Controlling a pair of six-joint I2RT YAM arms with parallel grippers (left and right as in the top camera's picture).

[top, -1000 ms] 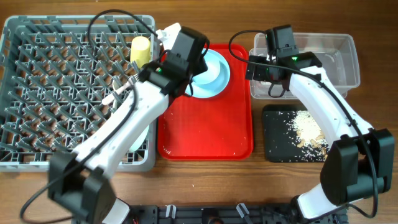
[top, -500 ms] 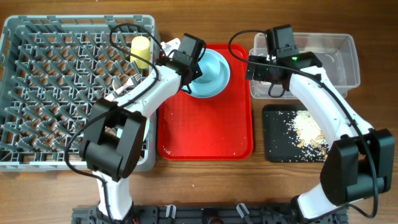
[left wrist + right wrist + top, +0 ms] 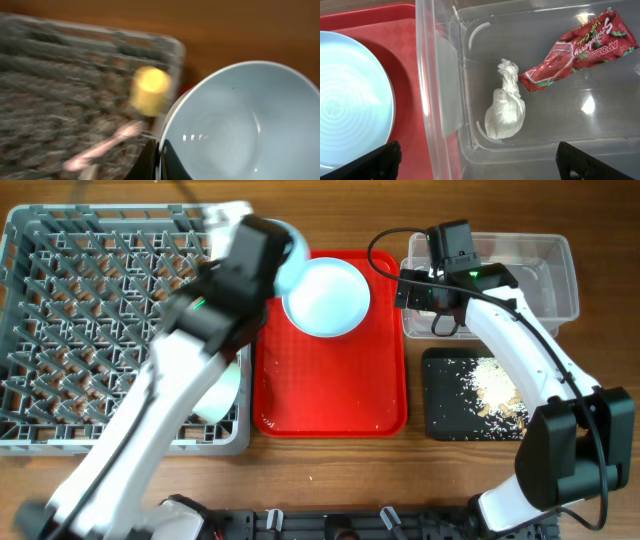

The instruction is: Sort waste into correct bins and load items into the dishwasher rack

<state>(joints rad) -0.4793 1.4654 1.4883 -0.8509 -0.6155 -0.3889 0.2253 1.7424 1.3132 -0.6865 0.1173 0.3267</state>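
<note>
A brown wooden table (image 3: pixel 605 210) with visible grain fills the background, evenly and softly lit.

Red tray (image 3: pixel 330 380) on seemingly wooden table (image 3: pixel 330 465)

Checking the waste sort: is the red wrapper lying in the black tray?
No: the right wrist view shows the red wrapper lying inside the clear tub, beside the white crumpled scrap.

Bright, even light is cast from above. Overhead, the left arm (image 3: pixel 190 350) is smeared by blur; the rack (image 3: pixel 60 85) and cup (image 3: pixel 150 90) are likewise blurred at the wrist. Glare is seen on the tub (image 3: pixel 587 105).
</note>
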